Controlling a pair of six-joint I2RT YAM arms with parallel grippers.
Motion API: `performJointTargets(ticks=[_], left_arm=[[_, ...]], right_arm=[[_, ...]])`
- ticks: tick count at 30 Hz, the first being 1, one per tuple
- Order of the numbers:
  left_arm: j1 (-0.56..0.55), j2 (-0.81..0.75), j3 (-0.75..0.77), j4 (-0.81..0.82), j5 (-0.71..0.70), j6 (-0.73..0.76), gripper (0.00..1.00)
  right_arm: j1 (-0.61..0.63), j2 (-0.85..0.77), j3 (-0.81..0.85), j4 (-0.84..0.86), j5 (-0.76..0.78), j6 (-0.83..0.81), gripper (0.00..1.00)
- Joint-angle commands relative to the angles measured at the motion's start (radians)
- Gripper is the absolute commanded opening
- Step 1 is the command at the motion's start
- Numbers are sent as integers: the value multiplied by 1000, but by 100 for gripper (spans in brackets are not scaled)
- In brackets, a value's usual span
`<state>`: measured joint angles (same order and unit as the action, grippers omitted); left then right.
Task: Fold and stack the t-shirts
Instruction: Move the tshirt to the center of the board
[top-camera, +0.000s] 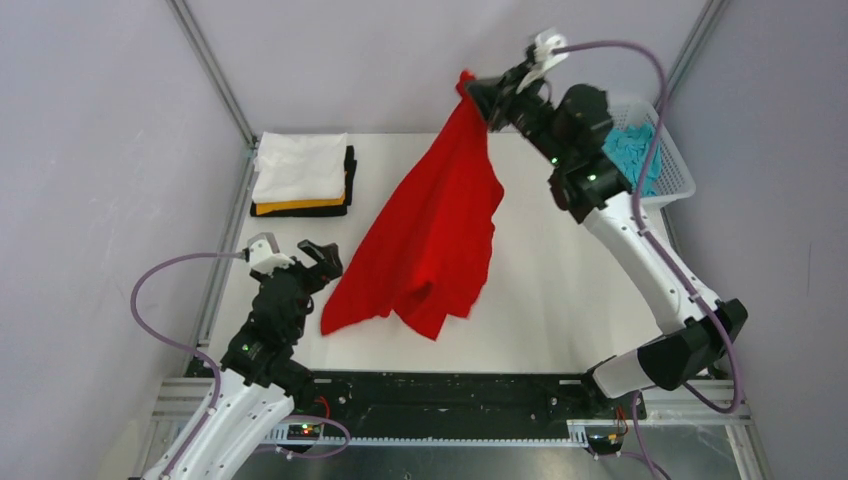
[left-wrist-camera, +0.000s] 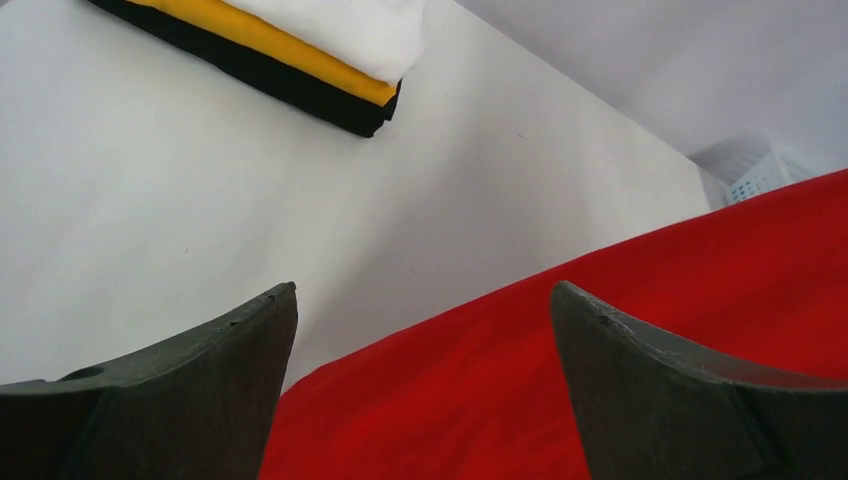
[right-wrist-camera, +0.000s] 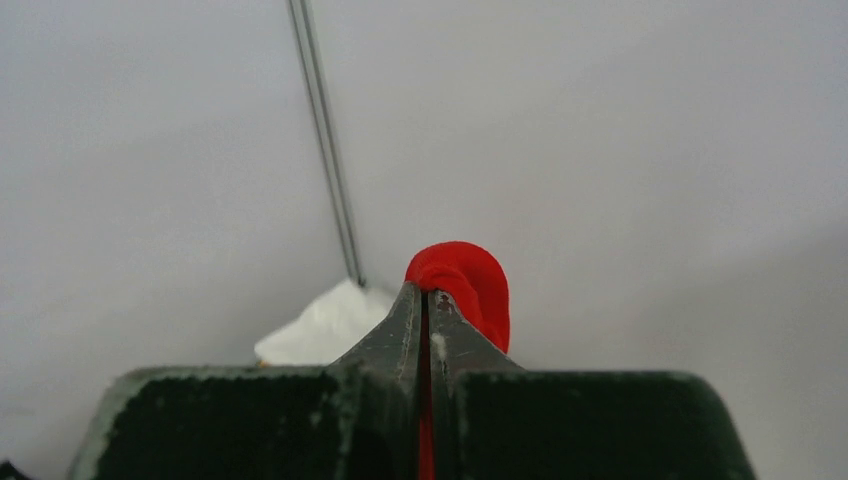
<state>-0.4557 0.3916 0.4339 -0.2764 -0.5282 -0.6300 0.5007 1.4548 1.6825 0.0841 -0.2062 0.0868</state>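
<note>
T-shirts, five counted, one of each colour.

Red t-shirt (top-camera: 440, 240), one: a bunched edge is pinched between the closed fingers of the right gripper (right-wrist-camera: 428, 295), which is raised over the far edge of the table (top-camera: 560, 290). From there the cloth is hung in a long slanting sheet, plain bright red and loosely creased. Its lower part is spread in soft folds on the middle of the table, with one corner reaching toward the near left.

White t-shirt (top-camera: 298, 165), yellow-orange t-shirt (top-camera: 295, 207), black t-shirt (top-camera: 348, 185), one each: all are folded flat and stacked at the table's far left corner, white on top, black at the bottom.

Turquoise t-shirt (top-camera: 628, 155), one: it is crumpled inside the basket (top-camera: 672, 175) at the table's far right corner.

Grippers, two counted. The left gripper (left-wrist-camera: 423, 295) is held wide apart over the table's near left, just beside the red corner; nothing is gripped by it.
</note>
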Motion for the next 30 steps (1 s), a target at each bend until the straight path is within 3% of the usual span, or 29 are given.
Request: performJointTargets(ticks=[1,7,12,17,20,21,24,26,30], left_arm=[[3,11,3,-13,6,-27,100],[3,51,-17,-15,8,-52,100],[3,112,-33,-24,9,-79,100],[2,155,-47,-57,34,-141,100],[3,196,-45,-117,54,-185,100],[3,220,-40,-139,50,-215,100],[3,283,5,-275,52,-288,100],[3,327,24,-339,74,-319,100],[3,353,-3,-410,132,-391,100]], right_arm=[[49,-18,-127,92,-4,-9,0],[117,37,-362,180,-36,114,0],[159,124,-572,310,38,224,0],[176,234,-646,220,97,265,0],[179,228,-646,158,137,248,36],[180,202,-646,128,155,243,43],[192,121,-666,79,294,227,92],[192,10,-700,52,369,223,98],[188,-183,-834,43,539,254,99]])
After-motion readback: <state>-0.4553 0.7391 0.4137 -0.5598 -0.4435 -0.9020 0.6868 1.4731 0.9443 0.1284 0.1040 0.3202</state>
